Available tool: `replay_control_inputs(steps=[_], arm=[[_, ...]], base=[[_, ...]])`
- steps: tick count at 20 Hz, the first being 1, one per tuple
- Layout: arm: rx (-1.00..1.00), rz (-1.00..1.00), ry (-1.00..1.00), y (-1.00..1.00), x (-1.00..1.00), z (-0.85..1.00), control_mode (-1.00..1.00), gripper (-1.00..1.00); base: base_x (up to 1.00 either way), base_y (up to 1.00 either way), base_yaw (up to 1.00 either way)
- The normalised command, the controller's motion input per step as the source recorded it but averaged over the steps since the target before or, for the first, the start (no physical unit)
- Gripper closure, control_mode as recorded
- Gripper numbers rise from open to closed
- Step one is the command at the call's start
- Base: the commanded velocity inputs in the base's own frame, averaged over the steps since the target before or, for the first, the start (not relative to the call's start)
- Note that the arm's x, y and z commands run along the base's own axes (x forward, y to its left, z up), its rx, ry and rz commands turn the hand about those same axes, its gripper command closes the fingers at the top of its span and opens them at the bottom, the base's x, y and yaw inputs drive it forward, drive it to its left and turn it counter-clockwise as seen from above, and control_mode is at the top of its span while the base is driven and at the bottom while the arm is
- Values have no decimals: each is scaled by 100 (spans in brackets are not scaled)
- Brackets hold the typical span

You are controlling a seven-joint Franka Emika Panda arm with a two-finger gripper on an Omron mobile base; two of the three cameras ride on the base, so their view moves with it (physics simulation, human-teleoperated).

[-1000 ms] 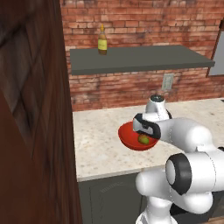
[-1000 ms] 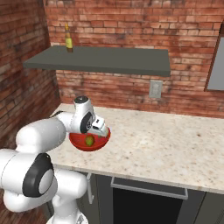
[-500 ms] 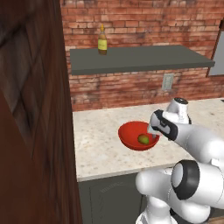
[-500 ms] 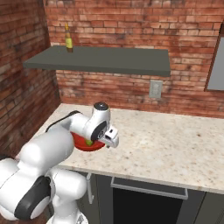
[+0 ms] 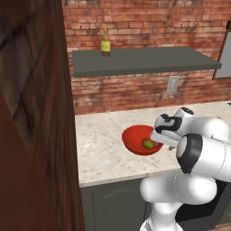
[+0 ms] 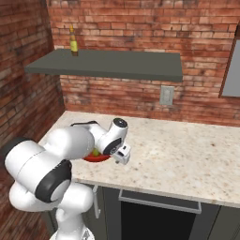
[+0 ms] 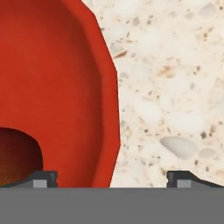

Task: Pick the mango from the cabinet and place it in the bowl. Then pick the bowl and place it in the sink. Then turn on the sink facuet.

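Observation:
The red bowl (image 5: 137, 138) rests on the speckled counter with the yellow-green mango (image 5: 147, 144) lying inside it. My gripper (image 5: 156, 142) is down at the bowl's right rim. In the hand view it is open, one fingertip (image 7: 42, 177) inside the bowl and the other (image 7: 183, 177) over the counter, with the bowl's rim (image 7: 109, 127) between them. The mango (image 7: 17, 157) shows dark at the lower left. From the right base view my arm covers most of the bowl (image 6: 96, 158). The cabinet's grey shelf (image 5: 144, 61) hangs above, the brick side wall at the left. The sink and faucet are out of view.
A tall yellow bottle (image 5: 105, 43) stands on the shelf. A wall outlet (image 5: 172, 84) sits on the brick wall behind the counter (image 6: 187, 154). Dark base cupboards (image 6: 154, 218) run under the counter's front edge.
My hand has swung from above the bowl over to its right side and dropped to the rim. The bowl and mango have stayed in place.

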Motion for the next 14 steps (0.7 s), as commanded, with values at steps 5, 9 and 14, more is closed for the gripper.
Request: replay_control_inputs(steps=[5,9,14], arm=[[1,0,0,0,32,-12,-100,-100],[0,0,0,0,35,-28,-100,-100],[1,0,0,1,3,-34,-100,100]], base=[[0,0,0],[0,0,0],[0,0,0]])
